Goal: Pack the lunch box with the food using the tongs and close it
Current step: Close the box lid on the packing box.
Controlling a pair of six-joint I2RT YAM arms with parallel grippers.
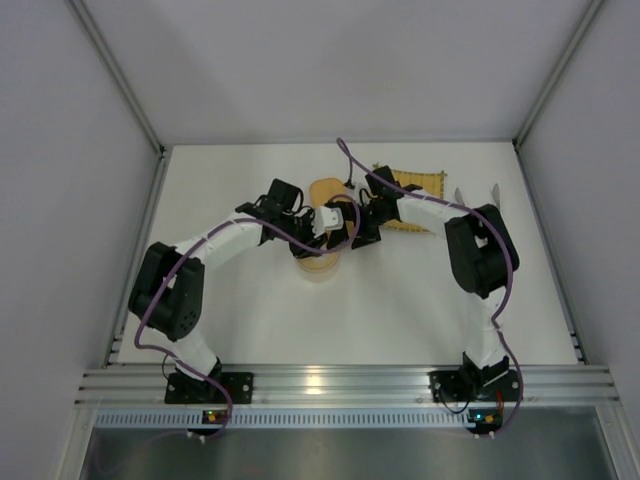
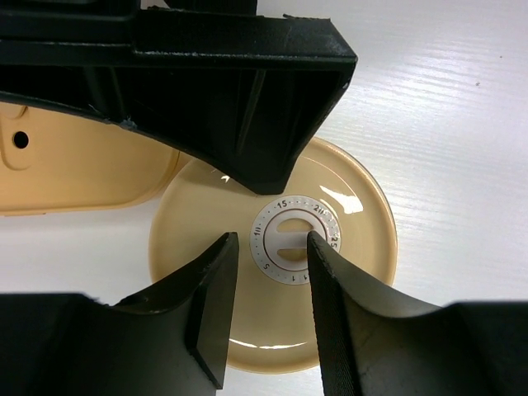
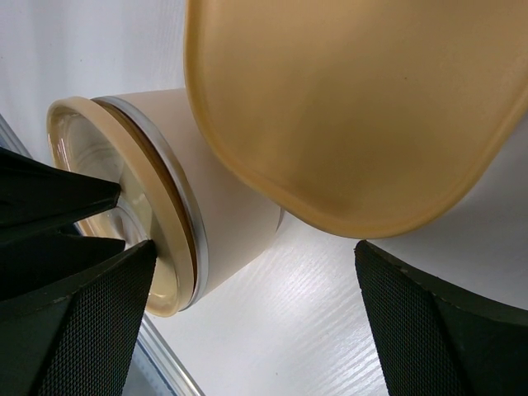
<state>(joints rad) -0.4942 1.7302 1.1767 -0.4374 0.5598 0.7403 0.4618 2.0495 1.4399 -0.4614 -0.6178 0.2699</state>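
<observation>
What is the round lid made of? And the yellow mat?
The round lid looks like smooth, glossy cream plastic: bright light glints shine on it. The mat is thin, flat and dull yellow, maybe woven bamboo or straw, but it is too small here to be sure.

Upright round cream lunch box [image 3: 235, 206], dial-topped lid [image 2: 363, 231] on
</observation>
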